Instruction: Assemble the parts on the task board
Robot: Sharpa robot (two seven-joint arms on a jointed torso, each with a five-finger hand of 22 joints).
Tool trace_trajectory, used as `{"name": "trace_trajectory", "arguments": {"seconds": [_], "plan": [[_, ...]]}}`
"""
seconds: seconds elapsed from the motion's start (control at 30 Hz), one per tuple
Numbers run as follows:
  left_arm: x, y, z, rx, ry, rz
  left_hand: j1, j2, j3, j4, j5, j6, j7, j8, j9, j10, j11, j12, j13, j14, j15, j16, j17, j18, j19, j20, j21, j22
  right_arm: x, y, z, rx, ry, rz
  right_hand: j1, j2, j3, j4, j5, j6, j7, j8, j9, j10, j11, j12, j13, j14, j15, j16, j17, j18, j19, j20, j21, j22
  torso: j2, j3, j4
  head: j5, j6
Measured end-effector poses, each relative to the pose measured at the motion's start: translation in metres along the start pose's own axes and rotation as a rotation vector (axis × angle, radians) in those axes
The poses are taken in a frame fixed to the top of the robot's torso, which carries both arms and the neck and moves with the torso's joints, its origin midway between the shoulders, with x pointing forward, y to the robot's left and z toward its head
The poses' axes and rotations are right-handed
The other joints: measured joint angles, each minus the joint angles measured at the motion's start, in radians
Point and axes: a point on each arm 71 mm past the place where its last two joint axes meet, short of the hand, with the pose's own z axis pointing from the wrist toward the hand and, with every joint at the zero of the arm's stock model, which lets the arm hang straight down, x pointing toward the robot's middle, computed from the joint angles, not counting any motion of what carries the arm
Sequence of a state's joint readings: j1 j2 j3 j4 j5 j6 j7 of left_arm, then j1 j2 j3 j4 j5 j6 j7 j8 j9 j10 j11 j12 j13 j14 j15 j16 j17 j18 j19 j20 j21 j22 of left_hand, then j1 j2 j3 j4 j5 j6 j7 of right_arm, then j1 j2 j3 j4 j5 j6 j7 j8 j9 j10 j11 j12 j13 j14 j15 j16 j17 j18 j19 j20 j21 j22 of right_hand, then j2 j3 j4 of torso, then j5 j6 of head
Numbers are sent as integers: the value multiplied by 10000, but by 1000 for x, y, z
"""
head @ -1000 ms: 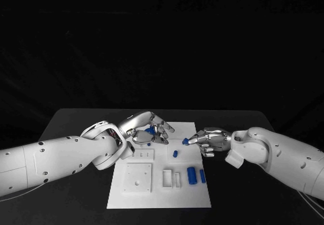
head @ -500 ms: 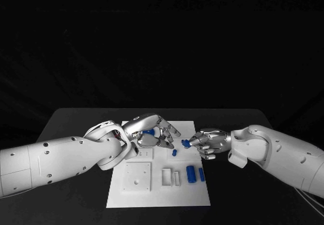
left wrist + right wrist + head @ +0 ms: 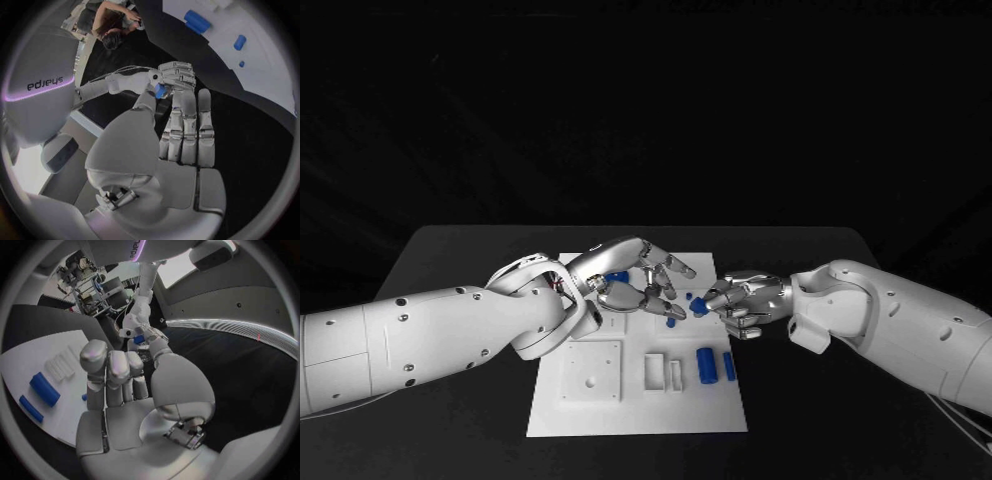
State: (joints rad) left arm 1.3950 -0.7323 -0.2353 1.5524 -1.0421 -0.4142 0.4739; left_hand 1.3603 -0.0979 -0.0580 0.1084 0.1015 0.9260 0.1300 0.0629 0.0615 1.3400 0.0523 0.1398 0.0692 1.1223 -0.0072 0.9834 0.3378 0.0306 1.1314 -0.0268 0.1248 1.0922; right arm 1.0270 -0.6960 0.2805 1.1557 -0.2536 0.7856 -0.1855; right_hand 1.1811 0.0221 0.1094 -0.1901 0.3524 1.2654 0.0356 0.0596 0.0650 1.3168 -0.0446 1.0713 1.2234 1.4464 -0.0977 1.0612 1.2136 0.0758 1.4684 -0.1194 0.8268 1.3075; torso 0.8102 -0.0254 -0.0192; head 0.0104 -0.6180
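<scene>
Over the white task board (image 3: 639,415) the two hands have drawn closer than they were a second ago. The left hand (image 3: 635,278) has slid along the board toward the right one and let its fingers (image 3: 672,266) fan apart; a small blue part (image 3: 616,277) shows under its palm, but I cannot tell whether the hand grips it or only hovers above it. The right hand (image 3: 737,302) has barely moved and keeps a small blue piece (image 3: 697,303) pinched at its fingertips, raised just off the board; its own wrist camera shows that piece (image 3: 139,340) caught between thumb and finger. To me this looks like the run-up to a handover or a joint fitting, with nothing seated yet. On the board near the robot lie two blue cylinders (image 3: 708,367) side by side, and a small blue peg (image 3: 671,323) sits just below the hands. The black worktop (image 3: 459,270) carries the board.
</scene>
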Motion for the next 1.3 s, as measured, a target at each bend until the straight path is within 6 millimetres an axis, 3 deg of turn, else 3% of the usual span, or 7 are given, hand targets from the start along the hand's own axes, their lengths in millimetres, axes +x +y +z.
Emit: {"name": "trace_trajectory", "arguments": {"seconds": [0.13,0.27,0.53,0.6,0.63,0.9,1.3], "plan": [[2,-1,1,-59,62,-250,-419,60,-108,163,-110,647,-68,0,14,-39,-40,142,26,37,-38,0,9,0,22,-23,0,-45,0,0,0,38,60,-4,0,0,-9,10,0,-1,0,-3,0,0,0,0,0,0,0,0,0,1,0,0,0,0,0,-6,1,-17,-6],[4,-2,2,-132,185,-473,-766,349,-320,80,-172,1099,-177,0,47,-8,-97,412,58,110,-110,224,112,0,91,-91,50,-50,1,0,1,77,100,-10,0,-1,-28,29,-1,-1,1,-9,0,0,0,0,1,0,0,0,-1,0,0,0,0,0,0,-8,1,-50,-17],[7,-1,3,-349,568,-682,-1076,985,-849,-234,256,1769,-411,0,144,291,-395,1051,223,253,-252,1060,447,0,236,-237,636,534,1,-1,1,139,159,-21,-1,-2,-28,28,41,-18,17,-14,0,-1,1,0,0,0,1,0,14,0,0,0,0,-1,-3,0,4,-128,-39],[8,-1,3,-397,662,-683,-1086,1016,-923,-238,260,1833,-445,0,167,329,-433,1187,374,286,-285,1264,511,-1,263,-274,801,730,1,-1,1,158,168,-23,-1,-2,-28,28,42,-19,18,-17,0,-1,1,0,1,0,1,0,14,0,0,0,0,-1,-3,1,5,-148,-48],[8,-1,4,-427,726,-677,-1090,1126,-944,-218,330,1838,-451,0,177,329,-433,1254,470,286,-286,1356,529,0,225,-312,887,840,1,-1,1,171,177,-25,-1,-2,-28,28,41,-20,19,-18,1,-1,1,0,1,0,0,0,14,0,0,0,0,-1,-3,0,4,-157,-48],[12,-1,6,-545,1088,-576,-998,1322,-1089,-128,932,1958,-465,0,316,362,-466,1360,789,322,-321,1545,513,0,156,-381,1130,1209,3,-2,3,275,271,-39,-2,-3,-41,98,41,8,-10,-4,0,-1,2,0,1,0,1,0,13,0,0,0,0,-1,-3,7,-2,-186,-48],[17,-2,10,-625,1453,-455,-801,1519,-1089,-128,1040,1841,-436,0,254,472,-534,1427,895,409,-409,1738,533,0,192,-416,1320,1392,6,-4,6,435,445,-83,-41,-43,-41,99,40,15,-17,1,1,0,2,0,1,0,1,0,26,0,0,0,0,-2,-3,7,1,-229,-43]]}}
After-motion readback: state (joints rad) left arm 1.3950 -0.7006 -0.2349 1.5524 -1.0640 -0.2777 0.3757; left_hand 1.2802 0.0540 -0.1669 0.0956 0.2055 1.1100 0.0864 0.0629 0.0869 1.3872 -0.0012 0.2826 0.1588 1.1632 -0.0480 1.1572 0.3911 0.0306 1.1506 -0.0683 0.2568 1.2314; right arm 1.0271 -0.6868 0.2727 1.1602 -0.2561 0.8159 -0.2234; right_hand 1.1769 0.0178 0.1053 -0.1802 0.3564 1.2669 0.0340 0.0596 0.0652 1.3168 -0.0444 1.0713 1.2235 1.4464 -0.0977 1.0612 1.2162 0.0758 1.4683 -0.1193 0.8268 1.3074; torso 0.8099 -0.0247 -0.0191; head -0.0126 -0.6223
